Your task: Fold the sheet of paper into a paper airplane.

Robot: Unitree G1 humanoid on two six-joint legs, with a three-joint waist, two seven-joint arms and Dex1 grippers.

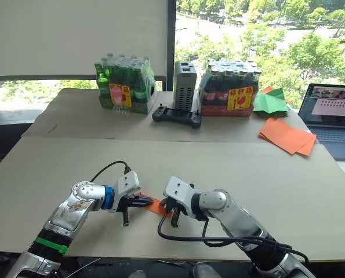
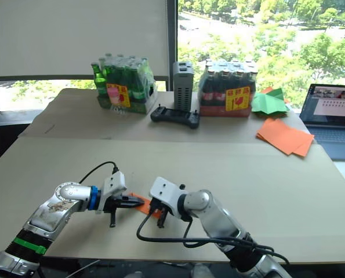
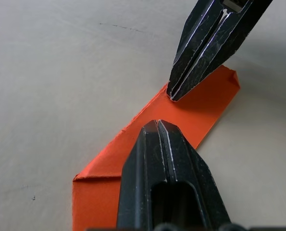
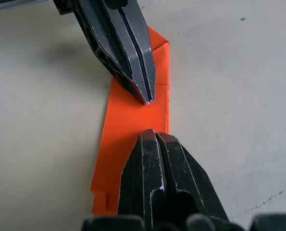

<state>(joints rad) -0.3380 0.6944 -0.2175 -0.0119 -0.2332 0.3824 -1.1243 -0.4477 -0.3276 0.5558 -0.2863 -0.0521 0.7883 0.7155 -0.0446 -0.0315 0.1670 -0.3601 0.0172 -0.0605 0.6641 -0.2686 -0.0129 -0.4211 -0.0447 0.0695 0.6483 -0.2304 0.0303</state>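
While the two arms meet low over the near edge of the table, the left gripper presses down on the folded sheet of paper, its fingers pressed together with their tips on the orange strip. The paper (now a narrow band with a folded corner at each end) lies flat on the tabletop between the two grippers, touching both. Just to its right, the right gripper points down onto the same strip, its fingers likewise closed tight, tip resting on the paper rather than pinching it; in the wrist views the two tips stand just apart on the strip, facing each other. Along the far side of the table, from left to right, stand a pack of green bottles, a black controller in front of a grey box, a pack of dark bottles, a green paper shape, a pile of orange sheets and an open laptop.
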